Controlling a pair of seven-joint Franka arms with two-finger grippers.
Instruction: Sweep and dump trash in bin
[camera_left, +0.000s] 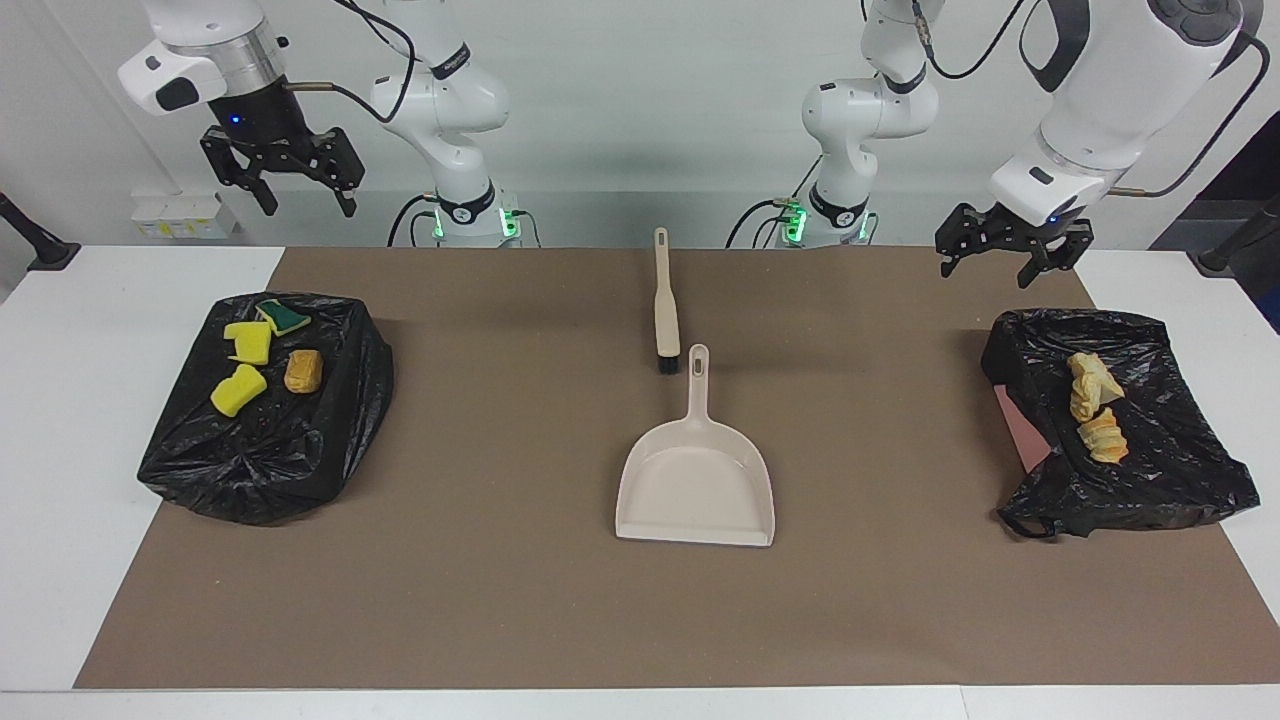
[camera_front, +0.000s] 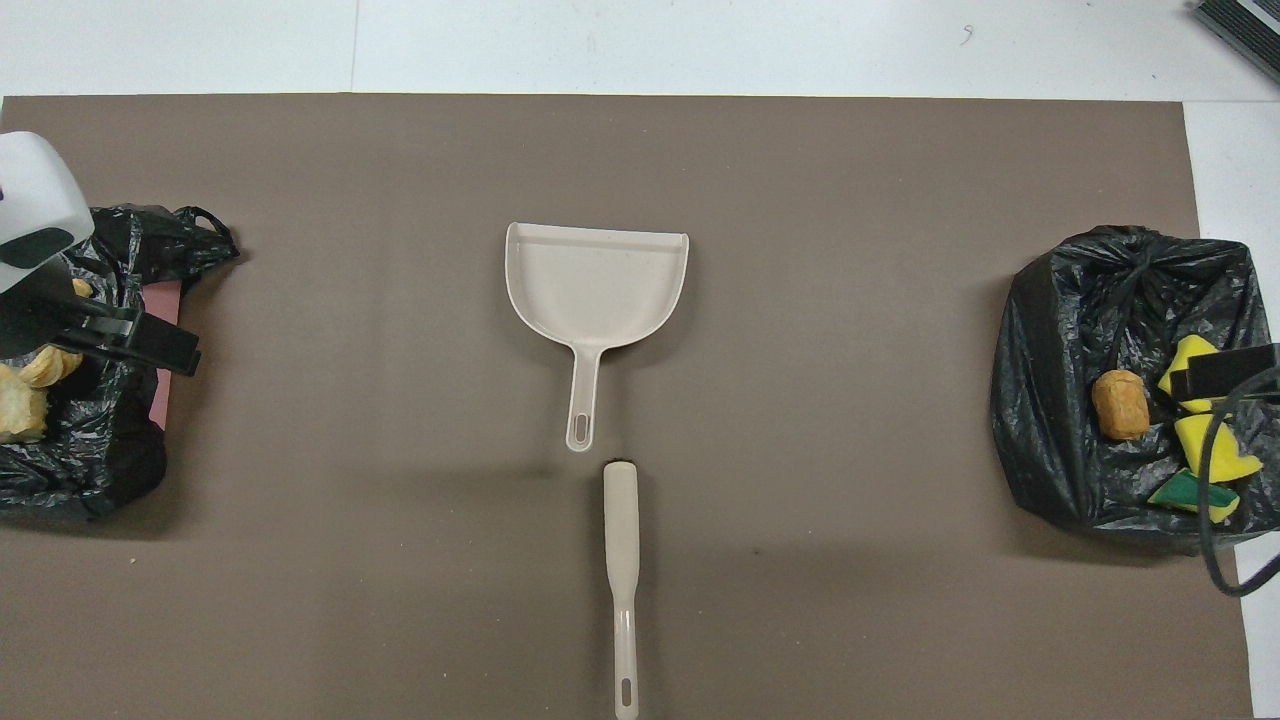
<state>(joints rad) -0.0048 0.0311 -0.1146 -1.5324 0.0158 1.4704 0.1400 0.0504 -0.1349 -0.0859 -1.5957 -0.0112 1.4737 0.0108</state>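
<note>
Two bins lined w/ black bags sat at opposite ends of the brown mat (camera_left: 500, 600). Bin at the right arm's end (camera_left: 262, 420) carried the yellow sponge bits (camera_left: 243, 362), one green-backed (camera_left: 287, 318), plus a golden-brown lump (camera_left: 302, 371), all lying on top of the bag. Bin at the left arm's end (camera_left: 1150, 450) held three pale yellow-tan chunks (camera_left: 1093, 405) in a row on its bag. Dustpan (camera_left: 697, 480) lay flat mid-mat, handle pointing toward the robots, nothing in it; brush (camera_left: 665, 305) lay just nearer the robots, bristle end close to the pan's handle tip, apart from it. Left gripper (camera_left: 1012, 255) hung in the air over the mat edge by its bin, fingers spread, holding nothing. Right gripper (camera_left: 282, 180) was raised high at its own end of the table, fingers apart, also w/o anything in it
</note>
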